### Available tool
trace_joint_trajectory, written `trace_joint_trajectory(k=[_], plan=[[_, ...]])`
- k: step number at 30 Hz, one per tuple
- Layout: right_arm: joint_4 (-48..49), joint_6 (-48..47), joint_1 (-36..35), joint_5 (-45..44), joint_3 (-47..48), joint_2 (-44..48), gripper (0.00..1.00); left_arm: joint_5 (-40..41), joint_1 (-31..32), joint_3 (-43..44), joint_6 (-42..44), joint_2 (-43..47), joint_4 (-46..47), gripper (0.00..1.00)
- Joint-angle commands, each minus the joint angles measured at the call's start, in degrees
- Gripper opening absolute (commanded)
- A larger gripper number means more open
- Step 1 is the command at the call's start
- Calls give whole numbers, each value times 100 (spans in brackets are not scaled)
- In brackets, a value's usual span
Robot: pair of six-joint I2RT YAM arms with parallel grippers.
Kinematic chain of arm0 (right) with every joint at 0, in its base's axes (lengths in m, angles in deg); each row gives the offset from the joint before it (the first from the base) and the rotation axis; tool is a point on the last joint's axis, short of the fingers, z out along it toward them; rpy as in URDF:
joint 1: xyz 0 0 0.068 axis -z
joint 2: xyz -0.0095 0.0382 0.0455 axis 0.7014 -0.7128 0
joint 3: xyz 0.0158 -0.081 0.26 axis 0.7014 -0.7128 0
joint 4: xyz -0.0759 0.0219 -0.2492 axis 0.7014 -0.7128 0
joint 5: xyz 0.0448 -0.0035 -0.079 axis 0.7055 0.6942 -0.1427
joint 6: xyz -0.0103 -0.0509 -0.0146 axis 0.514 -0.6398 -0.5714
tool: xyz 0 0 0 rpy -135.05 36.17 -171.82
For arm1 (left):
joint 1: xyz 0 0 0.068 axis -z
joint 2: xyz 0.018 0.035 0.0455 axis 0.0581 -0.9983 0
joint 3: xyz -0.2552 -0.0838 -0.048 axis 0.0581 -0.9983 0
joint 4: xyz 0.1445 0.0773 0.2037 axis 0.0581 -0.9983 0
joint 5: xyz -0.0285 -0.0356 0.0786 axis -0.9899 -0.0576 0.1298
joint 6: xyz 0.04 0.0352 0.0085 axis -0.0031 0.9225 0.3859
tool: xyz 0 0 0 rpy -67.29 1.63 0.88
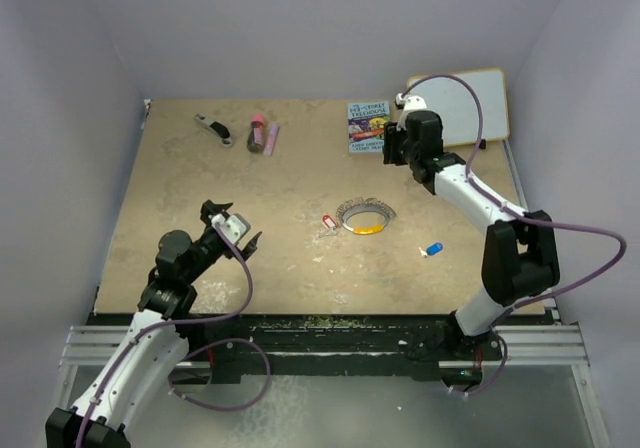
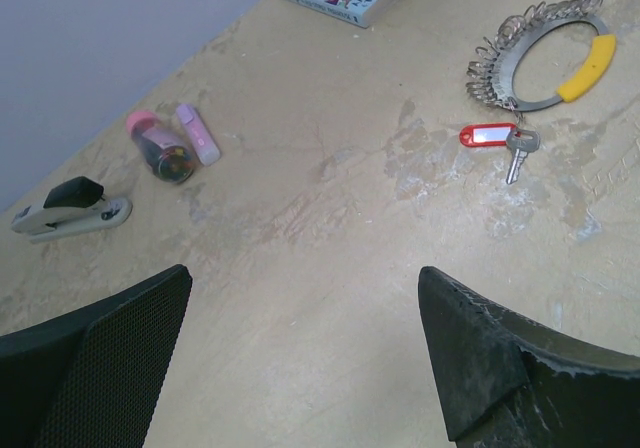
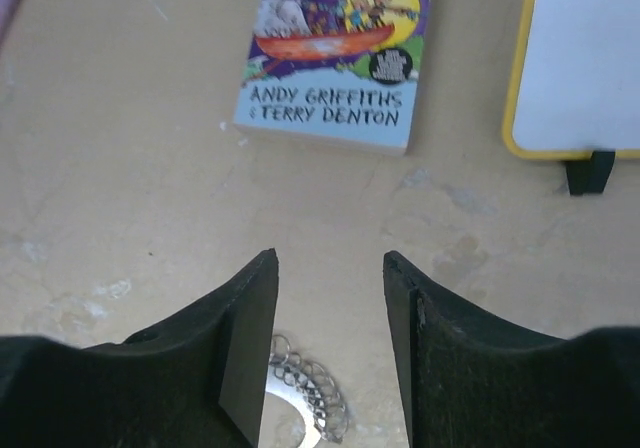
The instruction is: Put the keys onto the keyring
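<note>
The keyring (image 1: 363, 216) lies mid-table, a silvery hoop of small rings with an orange-yellow segment; the left wrist view shows it at upper right (image 2: 540, 53). The red key (image 1: 328, 222) rests at its left edge, tag and metal blade (image 2: 487, 135) touching the hoop. The blue key (image 1: 433, 250) lies alone to the right. My left gripper (image 1: 235, 226) hovers left of the ring, wide open (image 2: 305, 273) and empty. My right gripper (image 1: 393, 148) hangs beyond the ring near the book, jaws partly apart (image 3: 330, 255) with nothing between; a piece of the keyring (image 3: 310, 398) shows below them.
A small book (image 1: 367, 126) (image 3: 335, 48) and a yellow-framed whiteboard (image 1: 470, 103) (image 3: 585, 58) lie at the back right. A stapler-like tool (image 1: 213, 128) (image 2: 70, 208), a dark red tube (image 1: 256, 131) (image 2: 160, 153) and a pink piece (image 2: 198, 133) sit at the back left.
</note>
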Motion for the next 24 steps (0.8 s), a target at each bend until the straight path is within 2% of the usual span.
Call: trace_joint_trajectory(k=[1, 4, 8, 17, 21, 24], plan=[[-1300, 398, -8, -544, 204, -375, 50, -18, -35, -90, -93, -8, 646, 98], [-1763, 1020, -8, -155, 198, -616, 41, 15, -34, -134, -99, -65, 733, 98], [-1867, 1635, -8, 132, 130, -695, 29, -66, -32, -163, -114, -171, 783, 98], [-1592, 2187, -8, 665, -270, -705, 24, -356, -30, -138, -44, -175, 594, 98], [-1575, 2337, -8, 939, -291, -827, 16, -451, -43, -130, -17, -209, 552, 98], [-1570, 2381, -7, 968, -295, -791, 16, -481, -64, -137, -28, -236, 570, 98]])
